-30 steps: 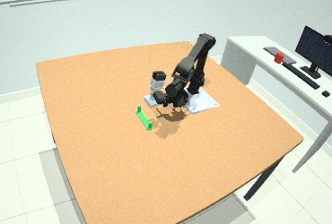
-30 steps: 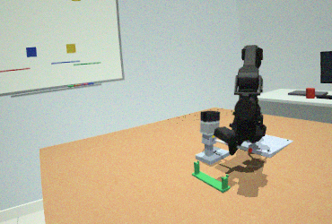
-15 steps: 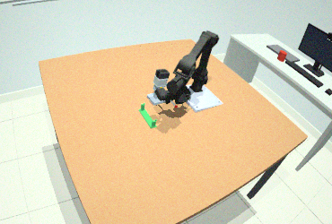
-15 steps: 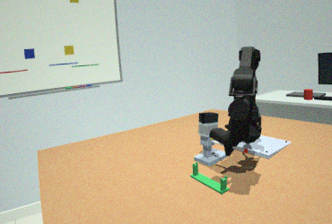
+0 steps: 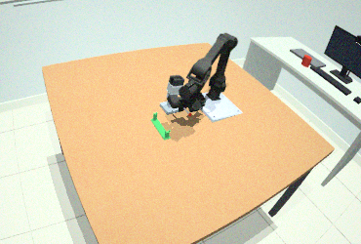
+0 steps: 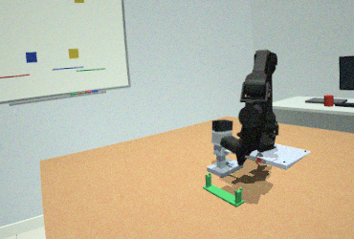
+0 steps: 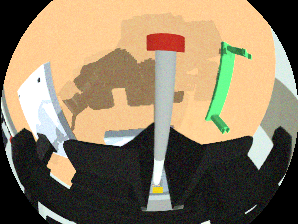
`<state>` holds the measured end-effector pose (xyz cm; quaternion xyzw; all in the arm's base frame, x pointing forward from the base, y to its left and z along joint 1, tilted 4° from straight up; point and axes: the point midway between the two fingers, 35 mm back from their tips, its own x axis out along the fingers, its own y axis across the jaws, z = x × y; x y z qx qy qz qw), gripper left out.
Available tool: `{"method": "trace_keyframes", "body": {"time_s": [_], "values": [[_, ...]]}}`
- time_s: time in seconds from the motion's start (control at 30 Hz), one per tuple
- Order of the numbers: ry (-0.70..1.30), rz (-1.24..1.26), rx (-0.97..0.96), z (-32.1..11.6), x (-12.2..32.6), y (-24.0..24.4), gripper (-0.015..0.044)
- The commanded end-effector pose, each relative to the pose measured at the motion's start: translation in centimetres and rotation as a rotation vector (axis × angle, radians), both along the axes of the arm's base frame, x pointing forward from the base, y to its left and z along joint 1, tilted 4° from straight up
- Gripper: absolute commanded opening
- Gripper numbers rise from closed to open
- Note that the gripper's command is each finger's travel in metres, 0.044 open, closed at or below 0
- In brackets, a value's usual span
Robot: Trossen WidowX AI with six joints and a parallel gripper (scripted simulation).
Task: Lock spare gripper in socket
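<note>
wrist view: the lock pin (image 7: 165,95) (image 5: 189,114) (image 6: 259,160) is gripped by the gripper (image 7: 162,192), red head outward. in the exterior view the mount (image 6: 216,170) (image 5: 168,109), spare gripper (image 6: 221,136) (image 5: 175,89) docked, stands toward the desk's (image 6: 120,184) (image 5: 122,168) left edge from the pin, whose shaft must be aligned with the socket's cross-hole.

matte-black, chunky-jointed arm (image 5: 201,70) (image 6: 255,85)

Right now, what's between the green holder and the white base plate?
In the wrist view, the red-headed pin, gripped in the fingers, crosses the view between green holder and base plate, with dark shadow behind it.
</note>
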<state>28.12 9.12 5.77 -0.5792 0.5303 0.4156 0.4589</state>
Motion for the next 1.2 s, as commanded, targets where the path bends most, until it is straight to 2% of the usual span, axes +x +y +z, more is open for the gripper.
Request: {"method": "trace_keyframes", "body": {"time_s": [0.0,1.17], "values": [[-0.001,0.001,0.006,0.0,0.0,-0.3,0.0],[0.009,0.001,0.005,0.0,0.2,-2.9,0.0]]}}
